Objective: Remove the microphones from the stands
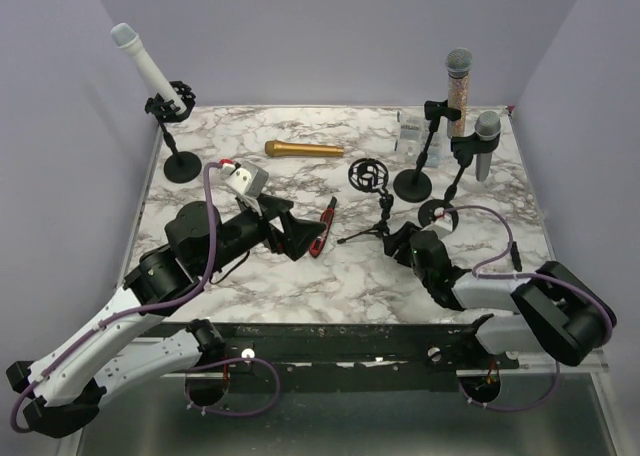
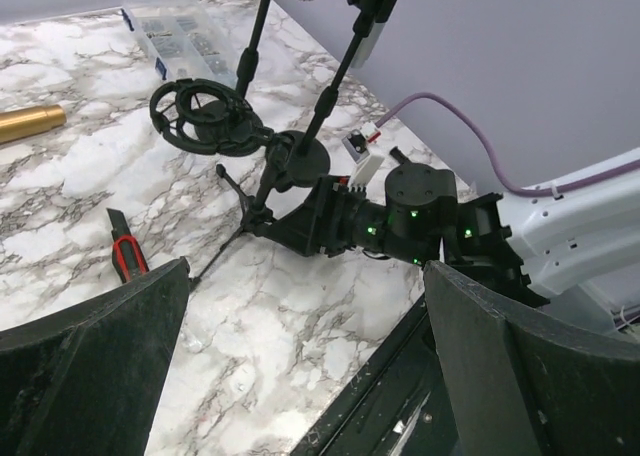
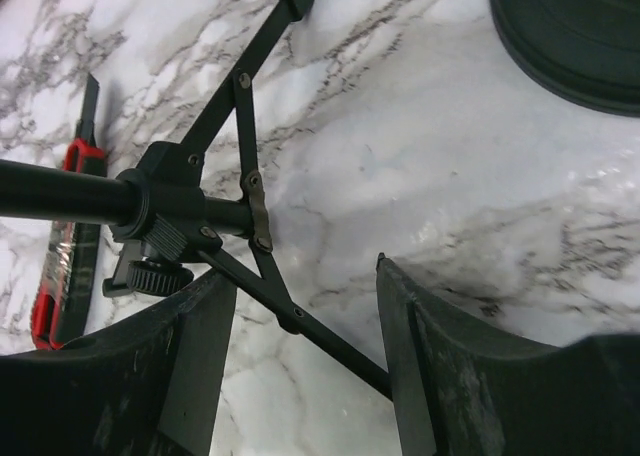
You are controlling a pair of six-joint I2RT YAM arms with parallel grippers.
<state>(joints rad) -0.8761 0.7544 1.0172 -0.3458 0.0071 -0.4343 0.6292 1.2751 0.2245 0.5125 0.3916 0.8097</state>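
— Marble table point(image 1: 300, 276) under both my arms. Where's the microphone?
— The gold microphone point(image 1: 304, 149) lies flat at the far side, well apart from the tripod stand point(image 1: 377, 216), whose ring mount point(image 1: 367, 173) stands empty.
— And your hands?
— My right gripper point(image 3: 303, 286) is spread, and one tripod leg point(image 3: 322, 329) runs between its fingers. Whether they touch it, I can't quite tell. My left gripper point(image 1: 305, 238) gapes wide, holding nothing, high above the table.

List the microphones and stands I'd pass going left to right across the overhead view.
white microphone tilted in its stand → gold microphone lying flat on the table → empty shock-mount tripod → glittery microphone upright in its stand → grey microphone in its stand
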